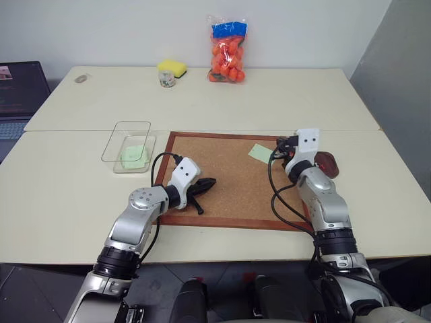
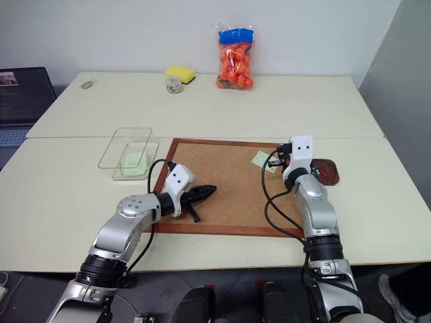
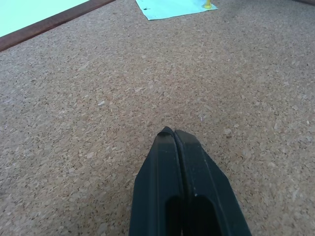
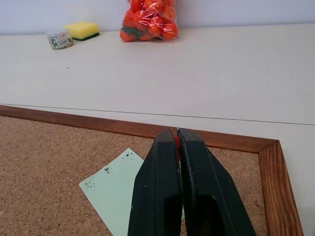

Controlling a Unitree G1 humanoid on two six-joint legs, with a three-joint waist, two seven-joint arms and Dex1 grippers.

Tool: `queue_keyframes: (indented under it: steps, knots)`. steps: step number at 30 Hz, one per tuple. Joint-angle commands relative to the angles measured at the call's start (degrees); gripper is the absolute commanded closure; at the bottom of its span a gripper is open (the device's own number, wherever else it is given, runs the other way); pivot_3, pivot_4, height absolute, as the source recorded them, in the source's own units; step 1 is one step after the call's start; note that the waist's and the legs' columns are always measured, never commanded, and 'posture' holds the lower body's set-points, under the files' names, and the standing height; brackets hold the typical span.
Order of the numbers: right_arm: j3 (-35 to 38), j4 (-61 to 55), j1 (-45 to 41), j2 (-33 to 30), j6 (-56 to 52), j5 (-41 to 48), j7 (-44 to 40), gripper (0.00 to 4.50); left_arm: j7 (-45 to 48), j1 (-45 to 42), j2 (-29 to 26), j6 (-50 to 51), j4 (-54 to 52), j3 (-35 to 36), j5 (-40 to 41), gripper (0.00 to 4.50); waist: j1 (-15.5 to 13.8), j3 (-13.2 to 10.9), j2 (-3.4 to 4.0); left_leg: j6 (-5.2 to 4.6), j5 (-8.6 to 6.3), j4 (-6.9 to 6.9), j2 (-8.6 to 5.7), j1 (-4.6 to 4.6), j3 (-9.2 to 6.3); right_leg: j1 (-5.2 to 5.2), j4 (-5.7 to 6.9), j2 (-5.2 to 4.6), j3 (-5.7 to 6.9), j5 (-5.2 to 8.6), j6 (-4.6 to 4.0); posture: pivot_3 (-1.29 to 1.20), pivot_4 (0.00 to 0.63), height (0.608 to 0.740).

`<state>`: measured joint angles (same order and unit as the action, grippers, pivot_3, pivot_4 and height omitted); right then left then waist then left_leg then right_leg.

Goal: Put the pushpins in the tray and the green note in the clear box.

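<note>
A pale green note [image 1: 259, 152] lies on the corkboard [image 1: 232, 195] near its far right corner, with a yellow pushpin [image 3: 207, 4] standing at one corner. My right gripper [image 4: 176, 132] hangs shut just above the note's near edge; I cannot make out a pin between its tips. The dark reddish-brown tray [image 1: 328, 163] sits on the table just right of that gripper. Left of the board stands the clear box [image 1: 128, 138], with another green slip [image 1: 134, 156] inside. My left gripper [image 1: 210, 182] rests shut and empty low over the board's near left part.
At the back of the table are a bag of orange balls [image 1: 227, 50], a yellow sponge [image 1: 172, 66] and a small jar [image 1: 166, 79]. A laptop [image 1: 20, 91] stands off the far left edge. The board's wooden frame [image 4: 275, 187] rises slightly above the table.
</note>
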<state>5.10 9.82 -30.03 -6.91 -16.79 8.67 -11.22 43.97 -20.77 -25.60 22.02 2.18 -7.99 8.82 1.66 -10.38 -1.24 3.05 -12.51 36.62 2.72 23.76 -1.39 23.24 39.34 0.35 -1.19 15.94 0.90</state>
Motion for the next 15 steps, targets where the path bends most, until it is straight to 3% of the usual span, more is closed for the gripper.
queue_keyframes:
  steps: [1,8,15]
  knots:
    - [3.2,-8.1,2.7,-3.6,-1.3,1.1,0.1,4.46,-0.1,1.2,-0.1,1.2,0.2,-1.1,-0.7,4.5,-0.1,0.0,0.0,0.0,0.0,0.0,0.0,0.01,0.0,0.0,-0.01,0.0,0.0,0.0,0.0,0.0,0.15,0.74]
    - [8.1,-13.9,11.0,-11.3,-8.3,0.4,1.1,4.46,0.0,1.3,-0.2,1.2,0.1,-1.3,-0.6,4.5,-0.1,0.0,0.02,0.0,0.0,-0.1,-0.02,-0.01,0.01,-0.04,-0.12,-0.02,0.01,0.01,0.02,0.0,0.15,0.74]
    - [9.4,-13.9,12.5,-13.6,-13.2,2.1,0.4,4.46,0.3,1.0,-0.1,0.9,0.7,-1.5,-0.7,4.5,0.0,0.1,0.09,-0.01,0.0,-0.1,-0.01,-0.07,0.03,-0.05,-0.1,0.0,-0.02,0.0,0.04,0.0,0.15,0.74]
